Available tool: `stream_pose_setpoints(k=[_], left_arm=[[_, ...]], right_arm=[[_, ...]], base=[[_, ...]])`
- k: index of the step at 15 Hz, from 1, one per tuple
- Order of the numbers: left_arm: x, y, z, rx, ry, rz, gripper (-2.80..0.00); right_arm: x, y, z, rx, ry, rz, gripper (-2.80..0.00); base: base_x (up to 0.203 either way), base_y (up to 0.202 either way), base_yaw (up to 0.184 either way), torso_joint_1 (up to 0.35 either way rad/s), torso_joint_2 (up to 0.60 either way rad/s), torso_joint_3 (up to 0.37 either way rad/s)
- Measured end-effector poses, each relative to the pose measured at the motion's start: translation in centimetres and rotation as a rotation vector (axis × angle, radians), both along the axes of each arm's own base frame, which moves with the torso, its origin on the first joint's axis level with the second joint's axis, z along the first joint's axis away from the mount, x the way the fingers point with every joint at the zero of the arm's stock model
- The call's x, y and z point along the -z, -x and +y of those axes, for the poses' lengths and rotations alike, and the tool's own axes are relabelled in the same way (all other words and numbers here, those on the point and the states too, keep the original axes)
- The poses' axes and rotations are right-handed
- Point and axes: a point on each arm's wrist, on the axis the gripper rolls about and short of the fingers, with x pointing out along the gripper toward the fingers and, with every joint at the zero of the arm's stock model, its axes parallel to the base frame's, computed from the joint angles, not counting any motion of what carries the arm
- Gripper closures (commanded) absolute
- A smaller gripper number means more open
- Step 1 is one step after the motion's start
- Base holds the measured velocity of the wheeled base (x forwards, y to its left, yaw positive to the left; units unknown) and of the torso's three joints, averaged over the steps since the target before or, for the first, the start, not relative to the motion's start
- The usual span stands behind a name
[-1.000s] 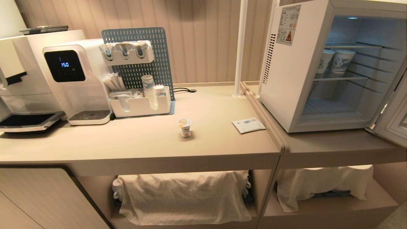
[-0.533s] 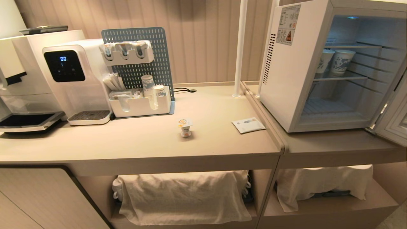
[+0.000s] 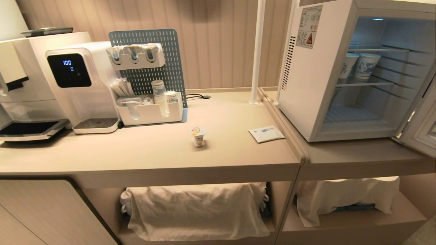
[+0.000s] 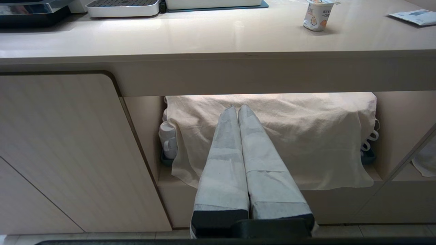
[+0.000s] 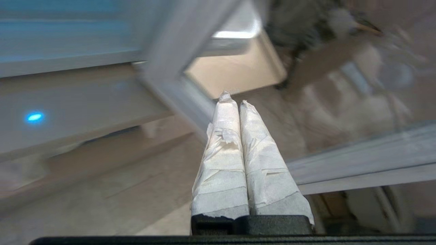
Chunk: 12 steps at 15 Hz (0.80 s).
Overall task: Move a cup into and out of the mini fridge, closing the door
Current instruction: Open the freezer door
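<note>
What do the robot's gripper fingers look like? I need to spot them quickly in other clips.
Both grippers look alike. The left gripper has two long tapering fingers wrapped in pale grey-white tape, set in a black base. The right gripper has the same white taped fingers, the tape frayed and wrinkled near the tips, on a black base. No cables or markings show.

The cup [image 3: 198, 136] stands upright mid-bench [image 3: 153, 153]. At 3 o'clock of it lies a packet [image 3: 266, 133]; farther that way the fridge [image 3: 316, 85] stands, door [image 3: 420, 126] open.
</note>
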Motion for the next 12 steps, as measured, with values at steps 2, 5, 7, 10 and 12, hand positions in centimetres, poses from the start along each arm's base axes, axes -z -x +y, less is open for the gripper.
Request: stream_pose_setpoints(k=[2,5,7,10,12], left_arm=[[0.0,0.0,0.0,0.000,0.001,0.000,0.00],[0.0,0.0,0.0,0.000,0.000,0.000,0.00],[0.0,0.0,0.0,0.000,0.000,0.000,0.00],[0.0,0.0,0.0,0.000,0.000,0.000,0.00],[0.0,0.0,0.0,0.000,0.000,0.000,0.00]], right_arm=[[1.5,1.4,3.0,-0.074,-0.051,0.018,0.00],[4.0,5.1,7.6,-0.205,-0.138,0.024,0.00],[5.4,8.3,9.9,-0.285,-0.213,-0.009,0.00],[8.5,14.1,11.2,-0.360,-0.302,-0.057,0.00],[11.0,17.9,11.1,-0.386,-0.320,-0.089,0.00]], base=[[0.000,0.000,0.000,0.000,0.00,0.000],[0.000,0.000,0.000,0.000,0.00,0.000],[0.000,0.000,0.000,0.000,0.00,0.000],[0.000,0.000,0.000,0.000,0.00,0.000],[0.000,0.000,0.000,0.000,0.00,0.000]])
